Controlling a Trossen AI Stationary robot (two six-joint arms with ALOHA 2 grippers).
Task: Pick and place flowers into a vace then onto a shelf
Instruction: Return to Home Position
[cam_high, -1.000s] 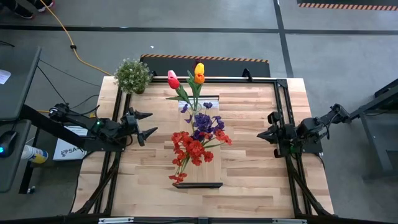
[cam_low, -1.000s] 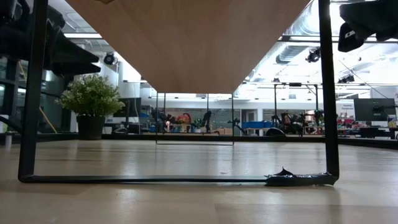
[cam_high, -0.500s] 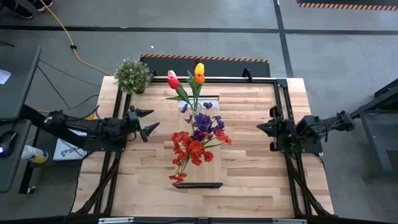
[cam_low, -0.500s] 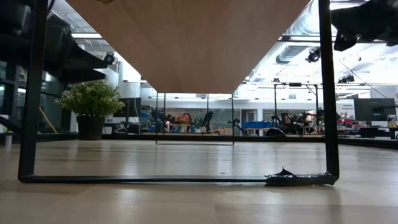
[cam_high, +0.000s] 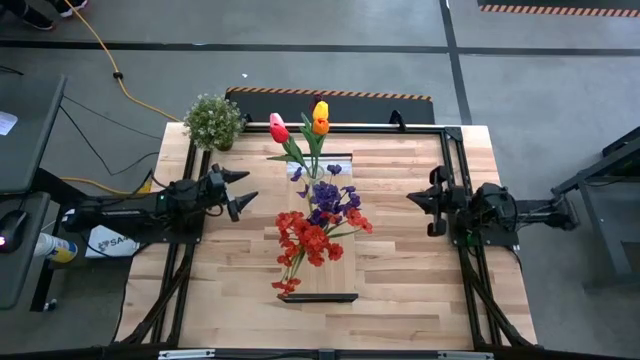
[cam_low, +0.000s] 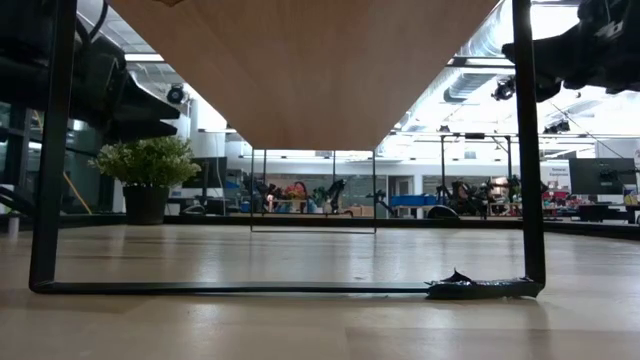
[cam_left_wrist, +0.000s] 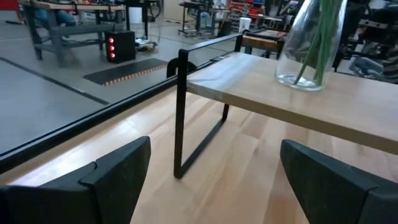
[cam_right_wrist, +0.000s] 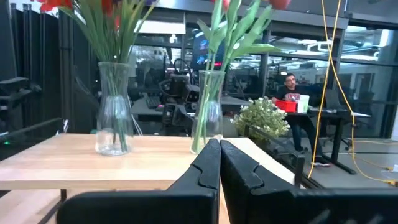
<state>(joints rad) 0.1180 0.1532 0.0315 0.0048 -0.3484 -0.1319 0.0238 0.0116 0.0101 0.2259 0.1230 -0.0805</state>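
Note:
The flowers stand in glass vases on the shelf (cam_high: 318, 262), a long light-wood plank on black brackets down the table's middle. Red and orange tulips (cam_high: 300, 130) are at its far end, a purple spray (cam_high: 332, 200) is in the middle, and a red spray (cam_high: 305, 240) is nearer. My left gripper (cam_high: 245, 188) is open and empty, left of the shelf and pointing at it; its wrist view shows one vase (cam_left_wrist: 309, 43) on the plank. My right gripper (cam_high: 413, 200) is shut and empty, right of the shelf; its wrist view shows two vases (cam_right_wrist: 115, 118) (cam_right_wrist: 207, 112).
A bushy green potted plant (cam_high: 213, 120) stands at the table's far left corner. The shelf's black bracket (cam_left_wrist: 180, 112) stands on the tabletop, with bare wood on either side of the shelf. A black frame (cam_high: 450, 140) runs round the table. A person (cam_right_wrist: 289, 87) sits in the room beyond.
My left gripper has gone a little toward the far edge and stays open beside the shelf. My right gripper has gone a little toward the shelf and the far edge, and its arm has come lower. The flowers and vases have kept still.

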